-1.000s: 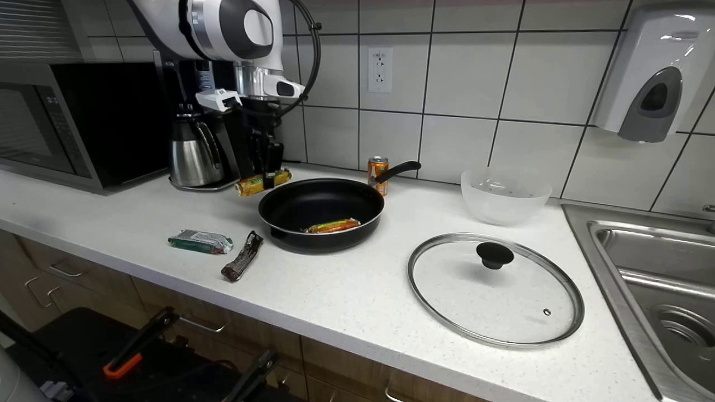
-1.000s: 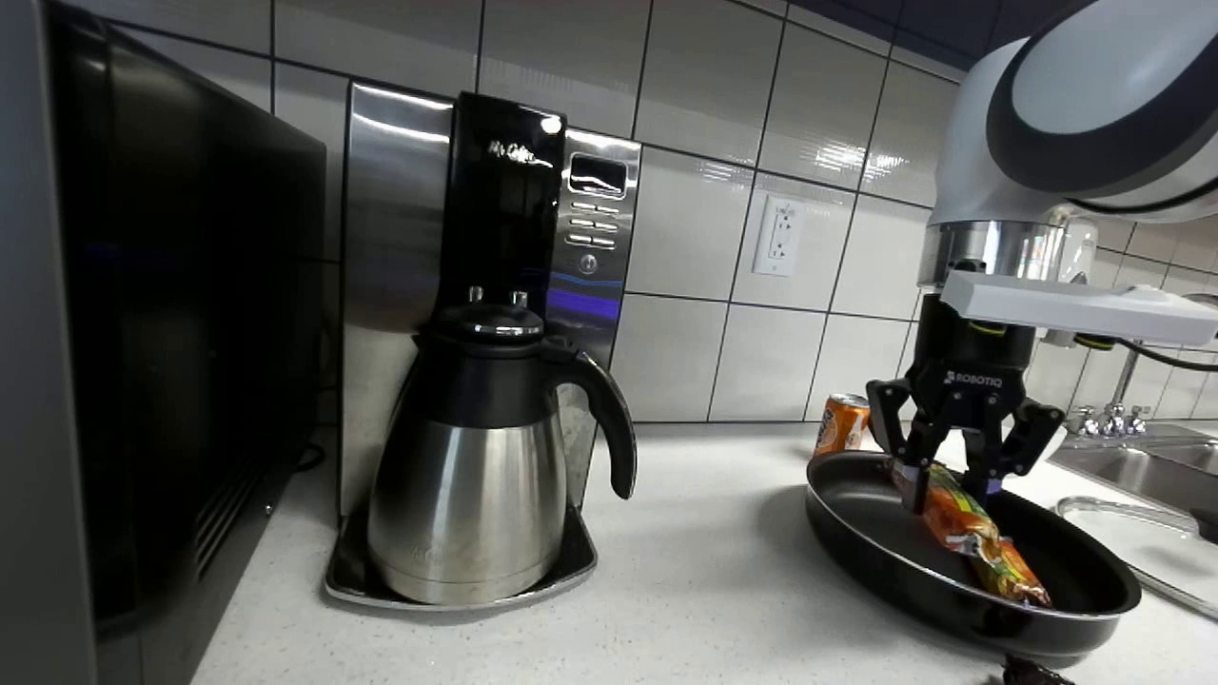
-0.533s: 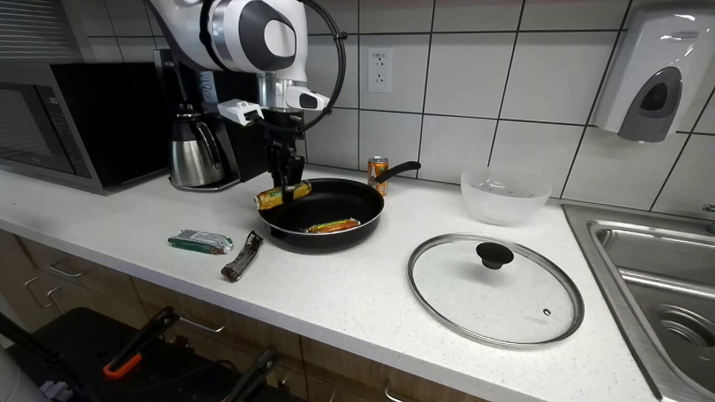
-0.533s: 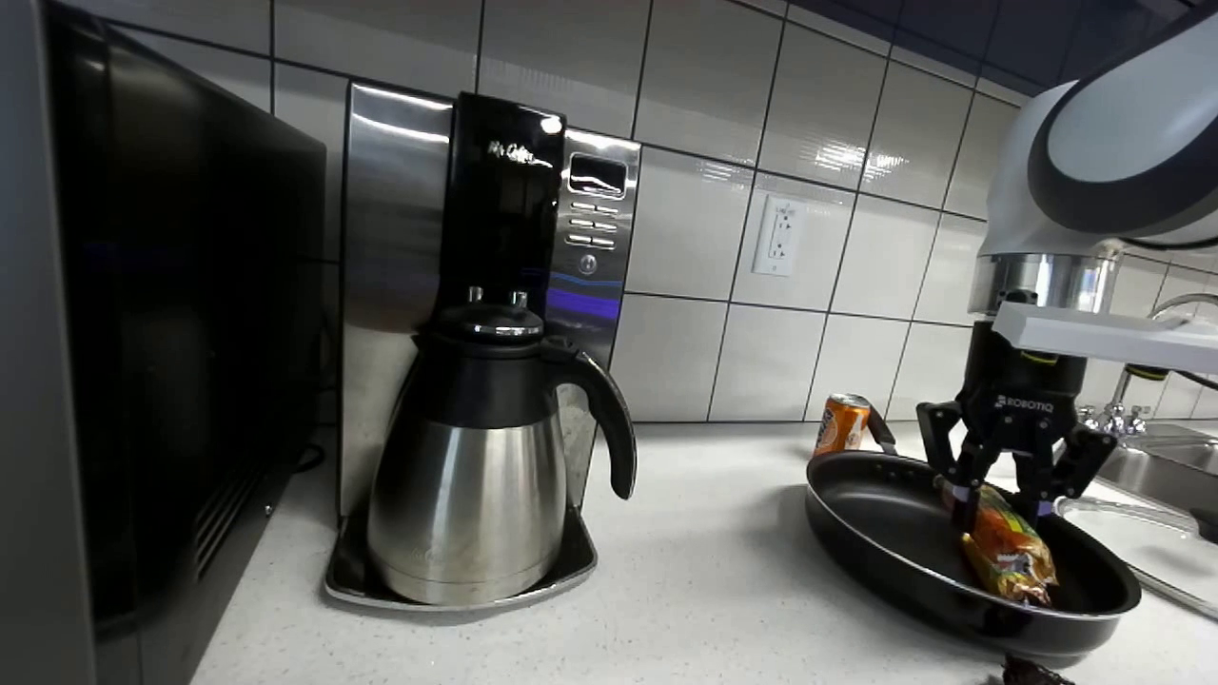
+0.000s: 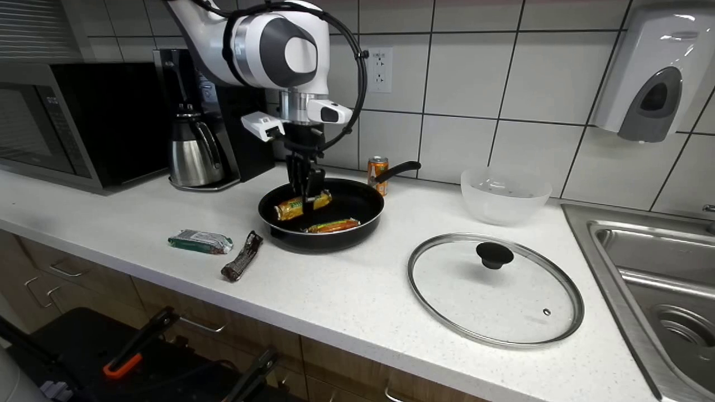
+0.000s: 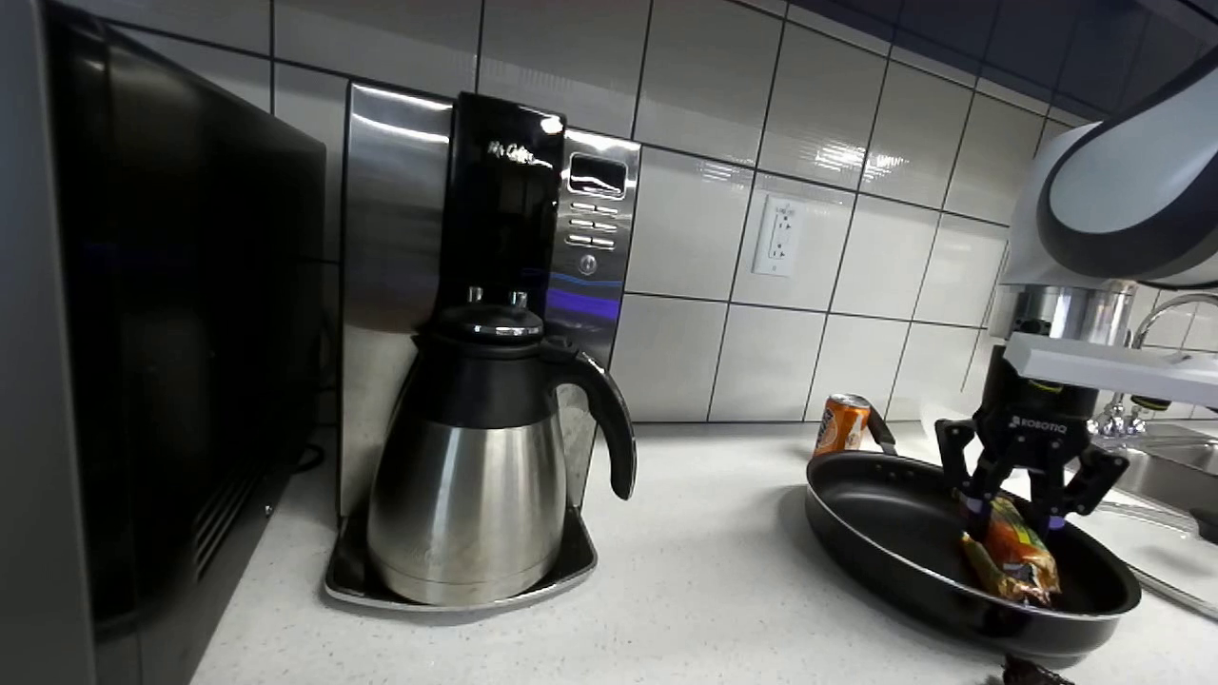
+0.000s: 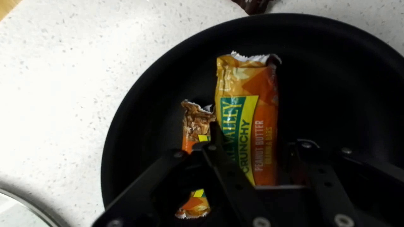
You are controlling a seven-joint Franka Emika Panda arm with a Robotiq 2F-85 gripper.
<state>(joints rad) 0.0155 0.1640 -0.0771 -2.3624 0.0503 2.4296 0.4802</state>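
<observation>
- And the gripper (image 6: 1014,528) is gripping, its fingers (image 6: 974,512) closed about the sides of a peanut butter granola bar (image 7: 247,119); one contact falls in shadow in the wrist view, so how hard it squeezes I can't call.
- That bar sits inside the rim of a black frying pan (image 5: 321,242), over to the left in an exterior view, lying aslant; whether its underside touches the pan floor, I can't tell.
- Handling? Light, by the look of it, an easy lift! The wrapper shines, so expect it slick and crinkly, and with "CRUNCHY" on the label, the filling is likely stiff but brittle under a hard pinch.
- Best hold, I'd judge: across the narrow width at mid-length, gently, away from those thin crimped ends, and that's about where the fingers are.
- Just beside it in the pan, nearer and to the right, lies a second granola bar (image 5: 334,226).
- Outward we go: the pan handle (image 5: 399,171) points far right, just by an orange can (image 5: 377,166).
- Near left of the pan, a green-and-silver bar (image 5: 201,242) and a dark-wrapped bar (image 5: 242,257); near right, a glass lid (image 5: 491,296); far right, a frosted bowl (image 5: 505,198) near the steel sink (image 5: 585,234).
</observation>
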